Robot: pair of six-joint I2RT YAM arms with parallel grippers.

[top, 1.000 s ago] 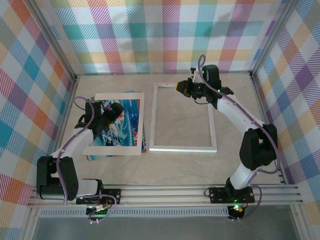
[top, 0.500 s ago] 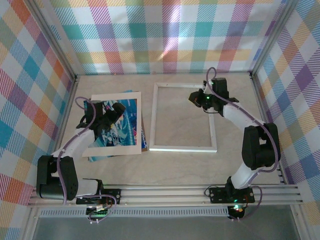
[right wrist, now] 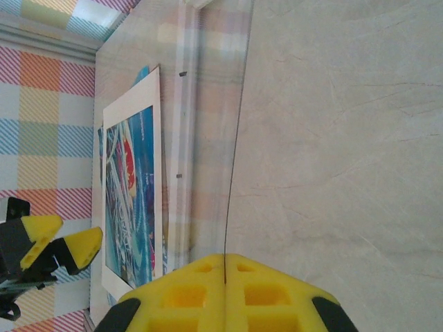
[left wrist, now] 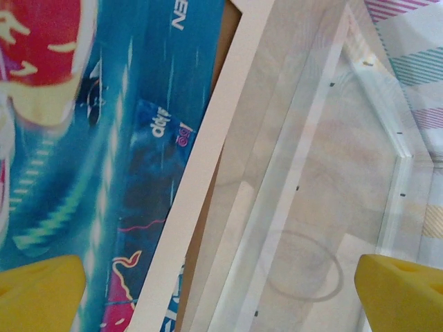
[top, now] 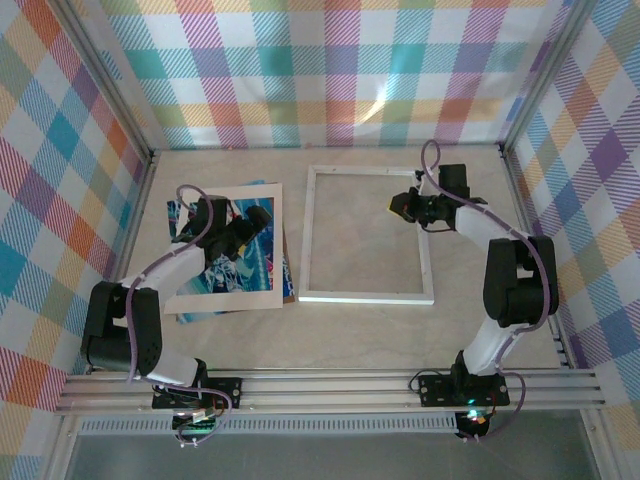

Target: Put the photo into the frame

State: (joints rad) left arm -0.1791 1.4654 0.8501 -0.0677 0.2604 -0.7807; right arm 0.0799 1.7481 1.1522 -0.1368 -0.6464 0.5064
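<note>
The photo (top: 235, 258), a blue and teal print with red marks, lies left of centre under a cream mat (top: 277, 235) and shows through the mat's window. The white frame (top: 365, 297) lies flat in the middle of the table. My left gripper (top: 248, 224) hovers open over the mat's right border (left wrist: 208, 173), its yellow fingertips (left wrist: 38, 290) wide apart, with the photo (left wrist: 104, 138) on one side and the frame's left rail (left wrist: 273, 242) on the other. My right gripper (top: 402, 205) is by the frame's right rail, shut on the thin edge of a clear pane (right wrist: 214, 138).
A brown backing board edge (left wrist: 197, 228) peeks out beneath the mat. Plaid walls (top: 80, 150) enclose the table on three sides. A metal rail (top: 330, 385) carrying both arm bases runs along the near edge. Bare tabletop (right wrist: 346, 138) lies right of the pane.
My right gripper has moved from the middle of the frame's far rail to its right rail, still shut. My left gripper has shifted slightly right over the mat.
</note>
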